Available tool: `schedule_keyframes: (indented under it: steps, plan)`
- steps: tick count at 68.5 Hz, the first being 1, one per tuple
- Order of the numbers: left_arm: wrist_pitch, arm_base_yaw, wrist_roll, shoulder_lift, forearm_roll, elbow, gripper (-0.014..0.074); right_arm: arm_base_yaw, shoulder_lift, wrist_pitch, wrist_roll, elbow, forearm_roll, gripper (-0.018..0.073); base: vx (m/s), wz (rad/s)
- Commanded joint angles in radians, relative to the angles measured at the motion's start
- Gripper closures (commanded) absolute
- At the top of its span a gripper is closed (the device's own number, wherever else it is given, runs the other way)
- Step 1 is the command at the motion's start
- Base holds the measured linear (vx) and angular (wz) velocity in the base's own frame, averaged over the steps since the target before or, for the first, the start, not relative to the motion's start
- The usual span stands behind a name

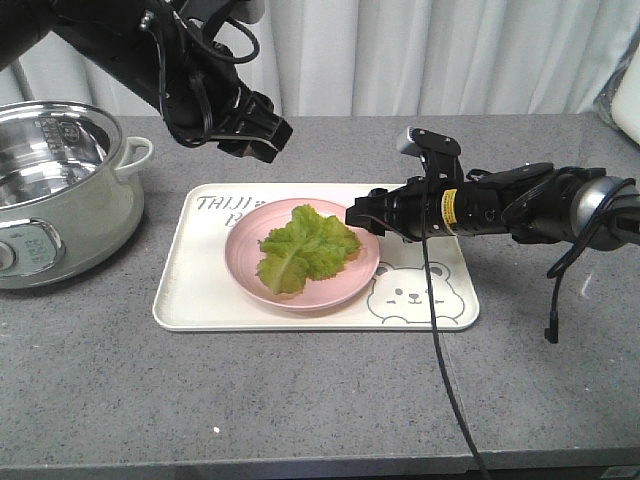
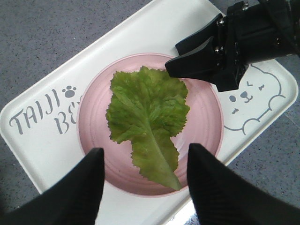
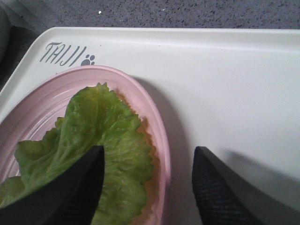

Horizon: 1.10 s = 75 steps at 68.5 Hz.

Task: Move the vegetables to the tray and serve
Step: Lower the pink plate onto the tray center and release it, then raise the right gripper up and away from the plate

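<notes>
Lying on smooth pink plate (image 1: 243, 250), ruffled lettuce (image 1: 300, 248)

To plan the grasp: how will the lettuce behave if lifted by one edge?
Probably floppy: the lettuce is thin and ruffled, so it may droop. Likely light, a single leaf. Its frilled edge could tear if pinched hard.

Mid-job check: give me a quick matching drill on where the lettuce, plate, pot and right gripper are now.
Things:
1. lettuce leaf
2. pink plate
3. pot
4. right gripper

Places or states:
A. on the counter, beside the tray
B. open, at the plate's rim
C. on the tray
D. on the pink plate

Pairs: 1-D, 2-C, 3-A, 4-B.
</notes>
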Motion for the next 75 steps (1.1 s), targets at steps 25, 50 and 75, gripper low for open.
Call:
schedule_keyframes:
  steps: [25, 50, 75]
  plan:
    - [-0.043, -0.004, -0.010, -0.046, -0.013, -0.020, 0.0220, -0.008, -0.133, 0.036, -0.051, -0.030, 0.017, 0.0112, 0.00, 0.00]
    - [-0.043, -0.004, -0.010, -0.046, -0.013, -0.020, 0.0220, -0.022, -0.276, -0.030, -0.051, -0.030, 0.017, 0.0112, 0.00, 0.00]
    - [-0.043, -0.004, -0.010, -0.046, -0.013, -0.020, 0.0220, -0.043, -0.434, -0.055, -0.060, -0.030, 0.027, 0.0112, 0.00, 0.00]
